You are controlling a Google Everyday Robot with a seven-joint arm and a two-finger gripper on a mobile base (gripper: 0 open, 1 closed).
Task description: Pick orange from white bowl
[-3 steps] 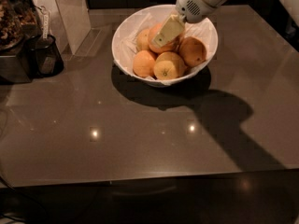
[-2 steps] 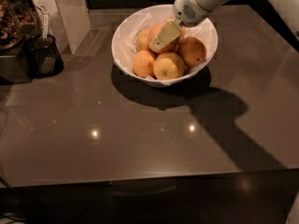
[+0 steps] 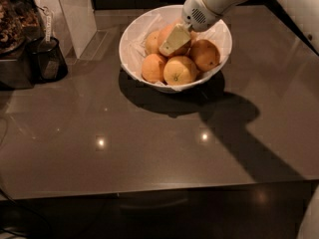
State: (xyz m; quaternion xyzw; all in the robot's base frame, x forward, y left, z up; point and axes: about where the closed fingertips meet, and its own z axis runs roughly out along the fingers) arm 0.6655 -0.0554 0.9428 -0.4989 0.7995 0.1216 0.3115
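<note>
The white bowl [image 3: 130, 44] stands at the back middle of the dark glossy table and holds several oranges. The largest, reddish orange [image 3: 164, 33] lies in the middle of the pile, partly hidden by my gripper. Smaller yellower oranges lie around it, one at the front [image 3: 179, 71], one at the left [image 3: 152, 66], and a darker one at the right [image 3: 205, 55]. My gripper [image 3: 174, 40] reaches down from the upper right on a white arm into the bowl and sits right against the large orange's top.
A dark cup-like holder [image 3: 47, 59] and a dark appliance [image 3: 14, 44] stand at the left edge. A white upright panel [image 3: 75, 9] stands behind them. The table's front edge [image 3: 159, 189] runs across the lower frame. The arm's shadow falls right of the bowl.
My gripper has moved slightly left and down, deeper into the bowl over the large orange. The oranges and bowl have not moved.
</note>
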